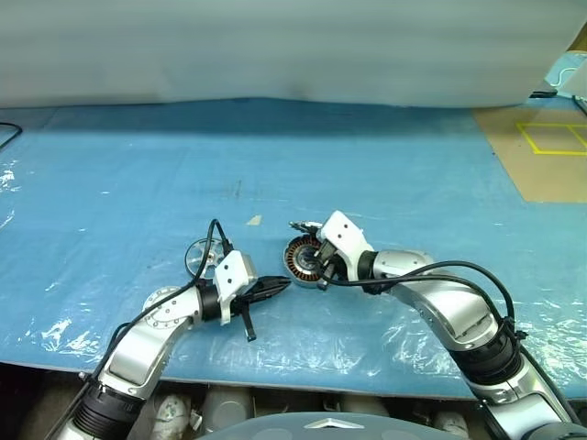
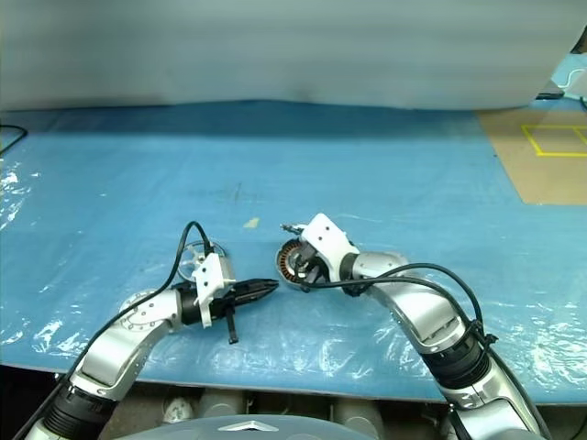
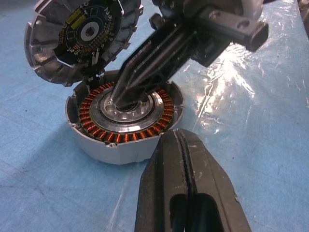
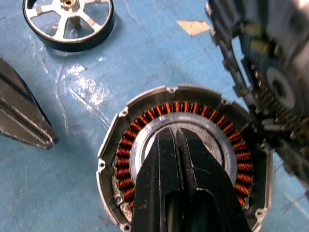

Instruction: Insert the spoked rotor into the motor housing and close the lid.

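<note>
The motor housing [image 3: 120, 140] sits on the blue sheet with its copper windings and silver hub showing. Its lid [image 3: 82, 34] stands hinged up at the far side, inner face toward the left wrist camera. My right gripper [image 4: 171, 133] is shut, and its tips rest on the hub inside the housing. My left gripper [image 1: 281, 284] is also shut and holds nothing; it points at the housing's near-left wall from a short gap away. The spoked rotor [image 4: 67, 19] lies flat on the sheet to the left of the housing, behind my left wrist.
A blue plastic sheet [image 1: 110, 183] covers the table. A small pale scrap [image 1: 255, 220] lies just behind the housing. Brown board with yellow tape [image 1: 550, 151] is at the back right. A black cable [image 1: 7, 136] shows at the far left edge.
</note>
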